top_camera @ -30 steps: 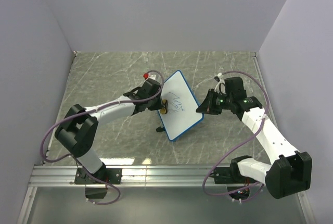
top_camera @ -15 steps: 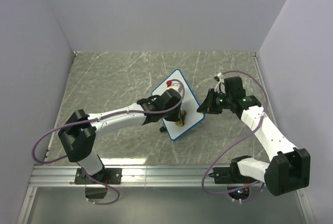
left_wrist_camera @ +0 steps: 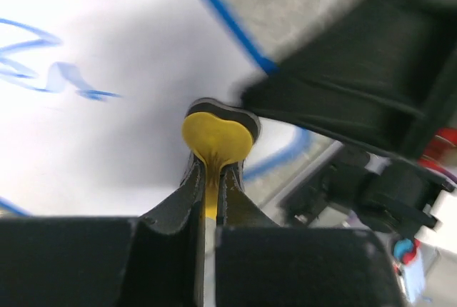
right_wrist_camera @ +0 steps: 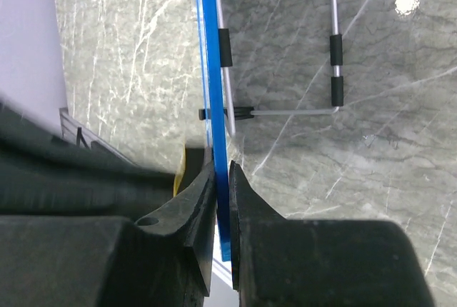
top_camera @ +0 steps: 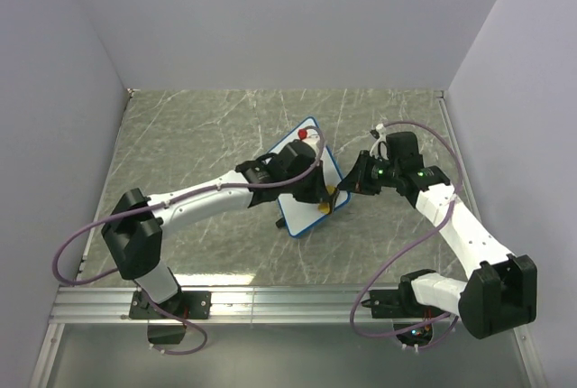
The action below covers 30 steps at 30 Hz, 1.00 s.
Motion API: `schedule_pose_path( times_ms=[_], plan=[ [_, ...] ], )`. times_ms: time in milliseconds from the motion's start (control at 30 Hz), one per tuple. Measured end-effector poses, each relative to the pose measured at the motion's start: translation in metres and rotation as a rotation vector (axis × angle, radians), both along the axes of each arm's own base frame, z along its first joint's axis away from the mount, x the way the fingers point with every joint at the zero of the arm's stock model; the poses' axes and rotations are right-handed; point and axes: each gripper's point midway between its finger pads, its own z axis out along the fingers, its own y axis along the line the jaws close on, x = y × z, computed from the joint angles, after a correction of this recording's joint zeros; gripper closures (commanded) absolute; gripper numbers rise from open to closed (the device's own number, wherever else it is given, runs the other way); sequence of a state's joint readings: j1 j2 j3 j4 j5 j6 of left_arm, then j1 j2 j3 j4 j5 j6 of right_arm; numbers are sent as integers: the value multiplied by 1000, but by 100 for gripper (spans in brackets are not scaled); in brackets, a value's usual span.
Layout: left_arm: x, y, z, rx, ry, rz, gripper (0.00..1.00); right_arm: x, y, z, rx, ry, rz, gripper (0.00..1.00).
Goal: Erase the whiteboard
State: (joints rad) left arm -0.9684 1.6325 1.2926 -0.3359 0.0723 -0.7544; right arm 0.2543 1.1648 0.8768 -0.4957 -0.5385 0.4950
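The whiteboard (top_camera: 304,218) stands tilted mid-table, white with a blue rim, and my left arm hides most of its face from above. My left gripper (top_camera: 329,204) is shut on a small yellow eraser (top_camera: 332,195), which presses on the board near its right edge. In the left wrist view the eraser (left_wrist_camera: 216,138) sits pinched in the left gripper (left_wrist_camera: 211,170) against the whiteboard (left_wrist_camera: 107,128), and blue marks (left_wrist_camera: 43,64) show to its left. My right gripper (top_camera: 348,188) is shut on the board's right rim. The right wrist view shows that rim (right_wrist_camera: 215,71) edge-on in the right gripper (right_wrist_camera: 222,173).
A wire stand (right_wrist_camera: 332,71) with black feet props the board from behind on the grey marble table (top_camera: 180,135). White walls close in the left, back and right sides. An aluminium rail (top_camera: 270,302) runs along the near edge.
My left arm has swept the eraser across the board from its left side to its right edge. The board has shifted slightly. My right gripper has kept its hold on the rim.
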Motion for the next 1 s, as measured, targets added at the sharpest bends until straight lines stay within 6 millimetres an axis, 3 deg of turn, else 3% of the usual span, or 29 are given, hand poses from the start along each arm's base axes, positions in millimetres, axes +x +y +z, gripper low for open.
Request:
schedule_pose_path(
  times_ms=[100, 367, 500, 600, 800, 1000],
  plan=[
    [19, 16, -11, 13, 8, 43, 100, -1, 0, 1, 3, 2, -5, 100],
    [105, 98, -70, 123, 90, 286, 100, -9, 1, 3, 12, 5, -8, 100],
    [129, 116, -86, 161, 114, 328, 100, -11, -1, 3, 8, 6, -18, 100],
    [136, 117, -90, 163, 118, 326, 100, -12, -2, 3, 7, 8, -28, 100],
    [129, 105, -83, 187, 84, 268, 100, -15, -3, 3, 9, 15, -35, 100],
    [108, 49, -40, 177, -14, 99, 100, -17, -4, -3, 6, 36, -46, 100]
  ],
)
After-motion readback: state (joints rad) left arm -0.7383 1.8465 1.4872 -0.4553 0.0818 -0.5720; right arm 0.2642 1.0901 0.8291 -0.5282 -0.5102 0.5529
